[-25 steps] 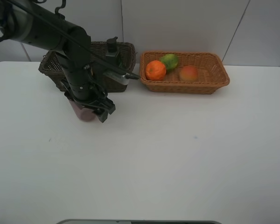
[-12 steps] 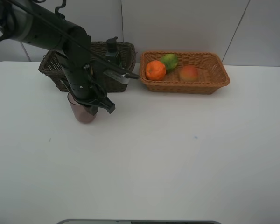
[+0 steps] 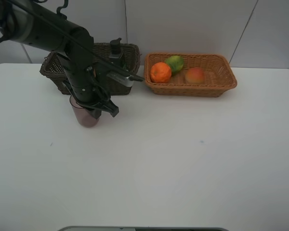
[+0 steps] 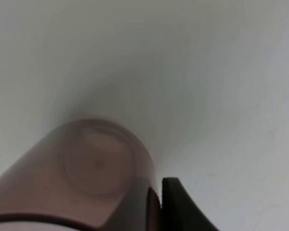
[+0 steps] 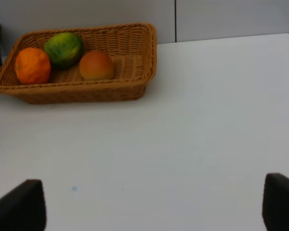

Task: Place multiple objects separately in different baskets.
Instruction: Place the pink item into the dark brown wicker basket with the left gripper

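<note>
The left gripper [image 3: 97, 109], black and mounted on the dark jointed left arm [image 3: 48, 36], is clamped on the rim of the translucent mauve plastic cup [image 3: 85, 115]; the left wrist view shows one black finger [image 4: 180, 204] pressed flat against the cup's wall. The right gripper [image 5: 154, 204] appears only in its own wrist view, its two dark fingertips spread wide at the frame's lower corners with nothing between them.

White table [image 3: 183, 159]: carries everything in the scene. Dark brown rectangular wicker basket [image 3: 127, 57]: stands at the table's far side, largely hidden behind the left arm, with the dark green pump bottle [image 3: 116, 50] upright inside it. Light orange-tan shallow wicker basket [image 3: 216, 77]: just beside the dark basket, holding three fruits. Mauve cup: upright on the table in front of the dark basket, outside both baskets. Round orange [image 3: 160, 72]: touches the green citrus fruit [image 3: 175, 63]. Red-yellow apple-like fruit [image 3: 194, 75]: lies near them.
</note>
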`<move>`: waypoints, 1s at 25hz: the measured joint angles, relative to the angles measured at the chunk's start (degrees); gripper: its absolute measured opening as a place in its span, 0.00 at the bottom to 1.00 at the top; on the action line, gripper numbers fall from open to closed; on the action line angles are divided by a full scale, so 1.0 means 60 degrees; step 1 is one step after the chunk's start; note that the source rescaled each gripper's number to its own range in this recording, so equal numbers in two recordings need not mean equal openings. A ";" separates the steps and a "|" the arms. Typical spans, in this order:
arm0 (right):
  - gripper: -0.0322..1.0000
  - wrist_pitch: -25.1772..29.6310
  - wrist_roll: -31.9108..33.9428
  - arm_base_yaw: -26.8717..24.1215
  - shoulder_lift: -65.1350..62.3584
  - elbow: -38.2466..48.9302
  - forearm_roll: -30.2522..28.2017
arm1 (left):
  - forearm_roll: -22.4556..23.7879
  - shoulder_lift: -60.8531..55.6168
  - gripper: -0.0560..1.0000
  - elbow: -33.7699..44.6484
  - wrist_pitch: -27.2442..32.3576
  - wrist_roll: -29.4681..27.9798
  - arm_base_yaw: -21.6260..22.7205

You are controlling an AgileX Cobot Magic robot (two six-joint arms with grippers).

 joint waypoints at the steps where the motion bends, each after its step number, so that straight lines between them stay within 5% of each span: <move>1: 1.00 0.0000 0.0000 0.0000 0.0000 0.0000 0.0000 | 0.0000 -0.0009 0.05 0.0000 0.0000 0.0000 0.0000; 6: 1.00 0.0000 0.0000 0.0000 0.0000 0.0000 0.0000 | 0.0000 -0.0406 0.05 -0.0321 0.0384 -0.0234 0.0000; 16: 1.00 0.0000 0.0000 0.0000 0.0000 0.0000 0.0000 | -0.0010 -0.1316 0.05 -0.3068 0.3007 -0.1897 0.0194; 25: 1.00 0.0000 0.0000 0.0000 0.0000 0.0000 0.0000 | 0.0632 -0.1343 0.05 -0.4428 0.2366 -0.2827 0.1152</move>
